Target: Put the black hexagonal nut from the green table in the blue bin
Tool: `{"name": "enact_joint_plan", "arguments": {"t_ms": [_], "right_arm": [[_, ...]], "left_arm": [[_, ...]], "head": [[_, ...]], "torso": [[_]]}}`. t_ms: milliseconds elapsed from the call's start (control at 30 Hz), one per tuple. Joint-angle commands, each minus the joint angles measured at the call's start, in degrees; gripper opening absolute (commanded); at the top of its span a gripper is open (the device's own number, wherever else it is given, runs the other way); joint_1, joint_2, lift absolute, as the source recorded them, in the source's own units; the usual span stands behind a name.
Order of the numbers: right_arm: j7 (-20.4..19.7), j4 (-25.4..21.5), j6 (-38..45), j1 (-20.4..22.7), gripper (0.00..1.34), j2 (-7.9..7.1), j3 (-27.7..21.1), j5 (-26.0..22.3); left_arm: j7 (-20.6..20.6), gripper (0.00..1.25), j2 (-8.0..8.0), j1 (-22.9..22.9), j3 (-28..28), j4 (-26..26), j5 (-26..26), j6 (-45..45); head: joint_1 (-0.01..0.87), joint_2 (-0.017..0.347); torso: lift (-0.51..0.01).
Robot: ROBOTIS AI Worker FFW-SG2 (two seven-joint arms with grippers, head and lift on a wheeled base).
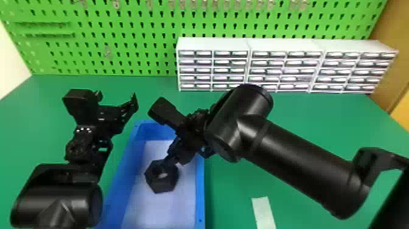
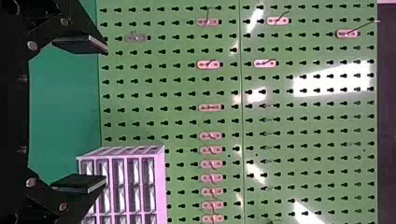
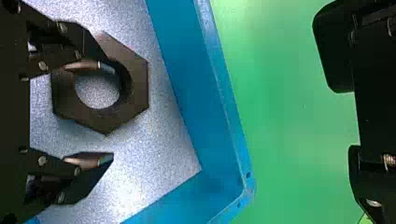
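Blk hex nut (image 1: pixel 164 185); blue bin (image 1: pixel 200 188) w/ pale floor (image 1: pixel 158 210); green surface (image 1: pixel 231 185). Along surface's far edge: white gridded drawer units (image 1: pixel 286 71), green pegboard (image 1: pixel 137 33) w/ rows of dk holes (image 2: pixel 148 95).

- The left arm (image 1: pixel 57 204) I see at its own side.
- The left claw (image 1: pixel 116 96) points forward, its two fingers (image 2: pixel 81 183) wide apart.
- The right arm (image 1: pixel 292 155) extends slantwise toward the middle.
- The right claw (image 1: pixel 174 162) is directed down, fingers (image 3: pixel 91 173) also apart.

Glossy black, tubular arms (image 1: pixel 299 161) end in angular linkages (image 3: pixel 57 167) (silvery screws (image 3: pixel 42 160) dot them).
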Motion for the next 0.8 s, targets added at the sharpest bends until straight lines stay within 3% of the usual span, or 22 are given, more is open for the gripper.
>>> {"name": "enact_joint_plan", "arguments": {"t_ms": [0,533,767], "right_arm": [[-0.1,0.0,0.1,-0.1,1.24,0.0,0.0,0.3],[-0.1,0.0,0.1,0.1,1.24,-0.09,-0.7,0.5],[-0.1,-1.6,0.0,1.7,1.24,-0.53,-4.9,1.9]], "left_arm": [[0.0,0.97,0.01,0.0,0.0,0.0,0.0,0.0],[0.0,0.97,0.01,0.1,-0.1,0.0,0.0,0.0],[0.0,0.97,0.01,0.3,0.1,0.0,0.0,0.1]], "head": [[0.686,0.051],[0.686,0.051],[0.686,0.051]], "torso": [[-0.096],[-0.096],[-0.096]]}}
